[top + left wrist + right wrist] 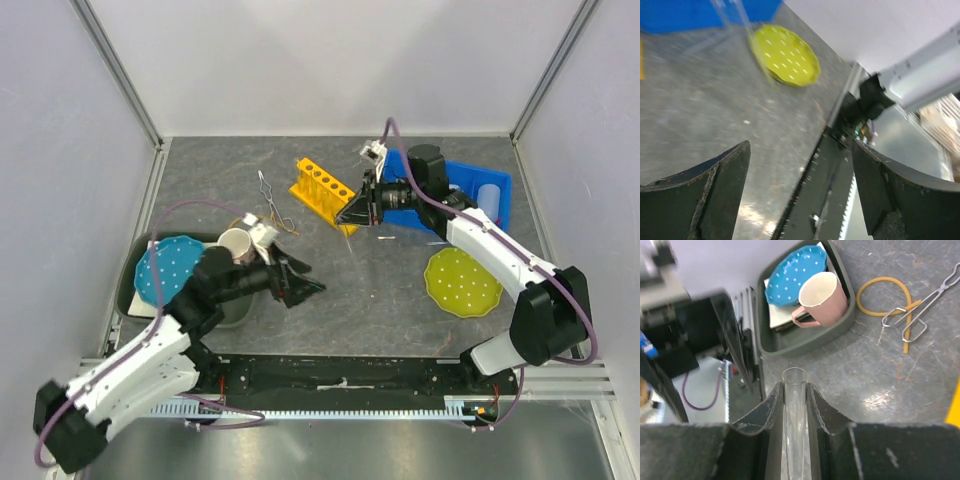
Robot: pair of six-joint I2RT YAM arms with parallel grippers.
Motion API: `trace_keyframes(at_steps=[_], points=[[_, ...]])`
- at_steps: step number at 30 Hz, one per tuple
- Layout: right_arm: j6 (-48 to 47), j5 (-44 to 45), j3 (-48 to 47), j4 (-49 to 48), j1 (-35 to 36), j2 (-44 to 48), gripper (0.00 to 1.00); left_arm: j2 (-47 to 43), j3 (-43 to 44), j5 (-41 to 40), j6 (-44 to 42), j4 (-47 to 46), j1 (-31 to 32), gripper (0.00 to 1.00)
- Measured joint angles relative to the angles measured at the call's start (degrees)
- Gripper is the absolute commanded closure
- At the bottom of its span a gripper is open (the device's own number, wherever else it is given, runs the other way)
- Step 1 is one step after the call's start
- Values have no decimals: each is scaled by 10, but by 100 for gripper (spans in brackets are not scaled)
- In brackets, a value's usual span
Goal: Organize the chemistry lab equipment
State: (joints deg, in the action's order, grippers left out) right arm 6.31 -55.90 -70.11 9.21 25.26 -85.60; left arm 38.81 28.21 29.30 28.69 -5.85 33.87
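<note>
The right gripper [795, 392] clamps a clear glass tube [794, 376] between its fingers, near the yellow rack [322, 187]. The left gripper [800, 150] hangs open and empty above the bench [370, 300].

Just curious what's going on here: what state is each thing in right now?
Left end effector: open, empty.
Right end effector: shut on clear tube.
Yellow rack: standing on table.
Tongs: lying on table.
Rubber loop: lying on table.
Mug: in grey bin, empty.
Blue plate: in grey bin.
Green plate: flat on table.
</note>
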Motion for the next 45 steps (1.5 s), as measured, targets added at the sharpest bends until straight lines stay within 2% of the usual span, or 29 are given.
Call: trace_keyframes(at_steps=[2, 4, 8, 13, 16, 17, 21, 22, 23, 25, 26, 29, 30, 32, 33, 36, 37, 41, 43, 45], points=[[102, -11, 46, -94, -13, 10, 79, 52, 0, -21, 0, -28, 75, 12], [189, -14, 79, -172, -29, 12, 79, 104, 0, -42, 0, -64, 117, 12], [321, -12, 129, -278, -69, 15, 79, 196, 3, -86, 4, -127, 141, 12], [390, -8, 158, -329, -84, 26, 79, 292, 58, -131, 26, -141, 146, 18], [410, -6, 168, -347, -87, 34, 79, 319, 86, -139, 45, -148, 147, 25], [416, -6, 170, -353, -89, 35, 79, 327, 95, -140, 52, -151, 148, 31], [437, -2, 178, -376, -97, 37, 79, 354, 114, -140, 77, -155, 150, 43], [441, 0, 182, -380, -99, 38, 79, 360, 116, -140, 82, -153, 150, 47], [443, 2, 185, -383, -101, 38, 79, 366, 118, -140, 88, -152, 150, 55], [443, 8, 192, -388, -104, 39, 78, 374, 123, -139, 98, -148, 151, 65], [443, 10, 195, -388, -105, 40, 77, 376, 125, -138, 102, -146, 151, 75], [443, 19, 204, -389, -111, 45, 71, 376, 136, -133, 112, -131, 153, 84], [443, 20, 206, -389, -113, 48, 63, 376, 138, -130, 115, -128, 152, 85], [440, 20, 207, -386, -114, 52, 55, 376, 141, -122, 118, -122, 152, 89], [438, 20, 207, -385, -114, 54, 46, 376, 142, -119, 119, -120, 152, 90], [419, 20, 208, -371, -117, 63, 35, 376, 142, -96, 126, -108, 149, 92], [402, 20, 208, -361, -118, 67, 34, 376, 141, -83, 131, -101, 147, 92], [291, 19, 190, -259, -132, 87, 28, 363, 135, -47, 140, -84, 133, 92], [199, 12, 161, -180, -146, 92, 24, 347, 128, -24, 141, -62, 123, 92], [68, 7, 109, -75, -164, 94, 19, 332, 125, 2, 141, -36, 112, 92]])
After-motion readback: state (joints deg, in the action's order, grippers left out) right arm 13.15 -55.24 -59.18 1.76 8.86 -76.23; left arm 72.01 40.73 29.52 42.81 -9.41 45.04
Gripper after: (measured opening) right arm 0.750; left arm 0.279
